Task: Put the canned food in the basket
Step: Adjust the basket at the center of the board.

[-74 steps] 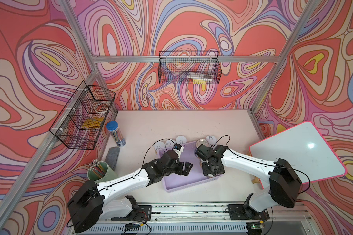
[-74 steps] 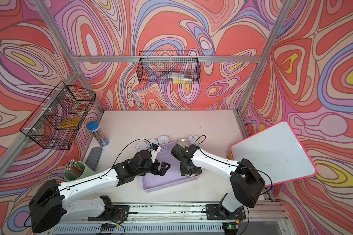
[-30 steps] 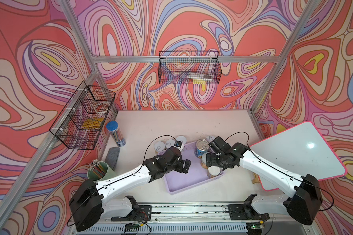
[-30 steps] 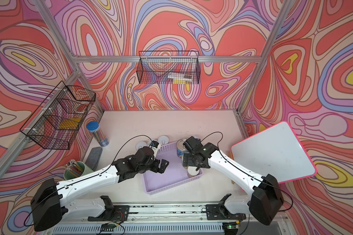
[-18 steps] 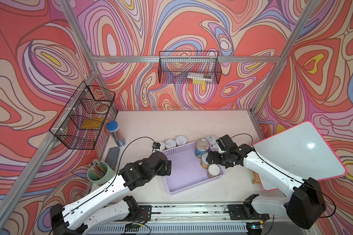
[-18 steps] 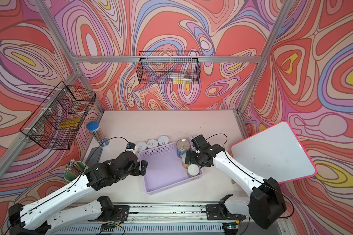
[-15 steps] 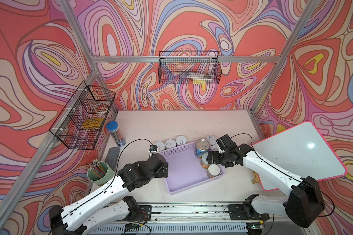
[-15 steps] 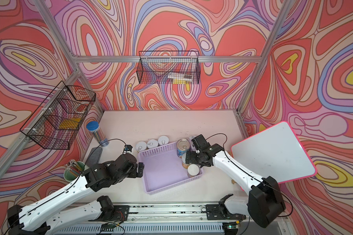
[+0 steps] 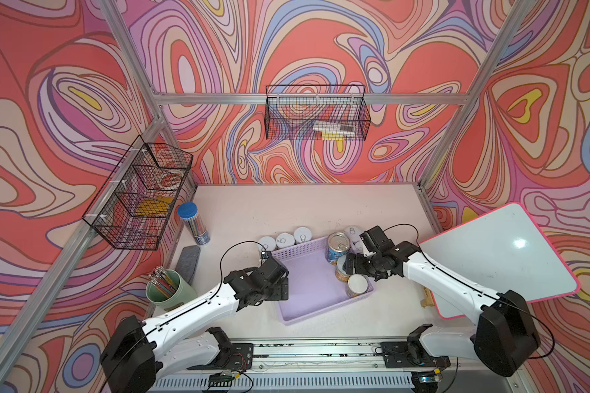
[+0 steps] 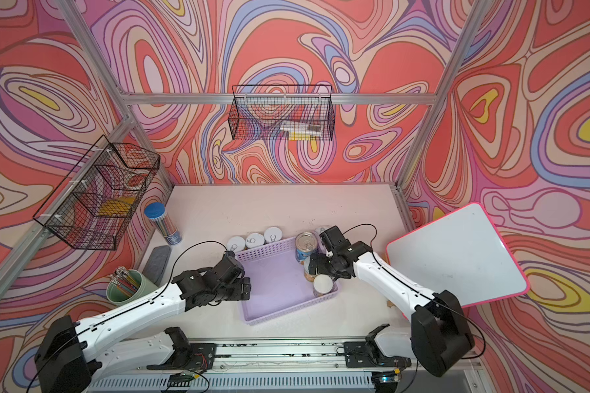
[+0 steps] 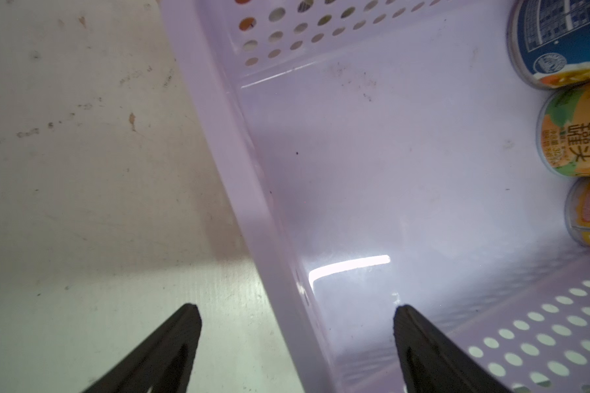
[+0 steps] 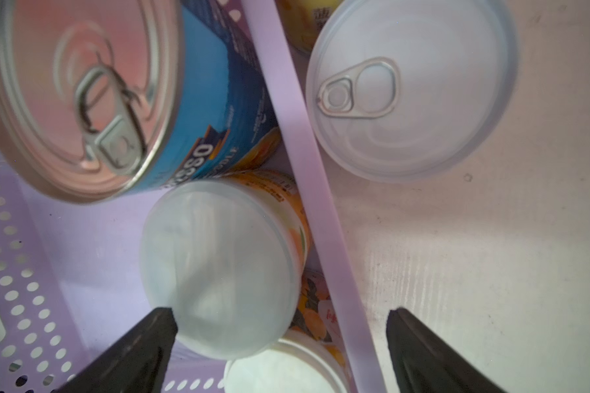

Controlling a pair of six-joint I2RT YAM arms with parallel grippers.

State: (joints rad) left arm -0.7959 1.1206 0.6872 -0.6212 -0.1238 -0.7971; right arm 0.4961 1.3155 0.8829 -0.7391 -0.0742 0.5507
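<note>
The lilac basket (image 9: 288, 251) (image 10: 252, 253) lies at the table's front middle. Along its right wall stand a blue-labelled can (image 9: 338, 245) (image 12: 215, 112) and two small cans (image 9: 357, 285) (image 12: 218, 265). Three small cans (image 9: 285, 240) line up behind its far wall, and others (image 9: 353, 232) (image 12: 409, 88) stand outside the right rim. My left gripper (image 9: 280, 289) (image 11: 297, 314) is open, one finger on each side of the basket's left rim (image 11: 263, 211), apart from it. My right gripper (image 9: 349, 268) (image 12: 281, 316) is open across the right rim, above a small can.
A tall clear tube with a blue cap (image 9: 195, 224), a dark grey eraser (image 9: 189, 263) and a green cup of pencils (image 9: 166, 289) stand at the left. A pink-edged whiteboard (image 9: 498, 258) leans at the right. Black wire baskets (image 9: 140, 197) (image 9: 315, 114) hang on the walls.
My left gripper has drawn back leftward from over the basket's floor to its left rim. The right gripper has stayed by the cans at the right rim.
</note>
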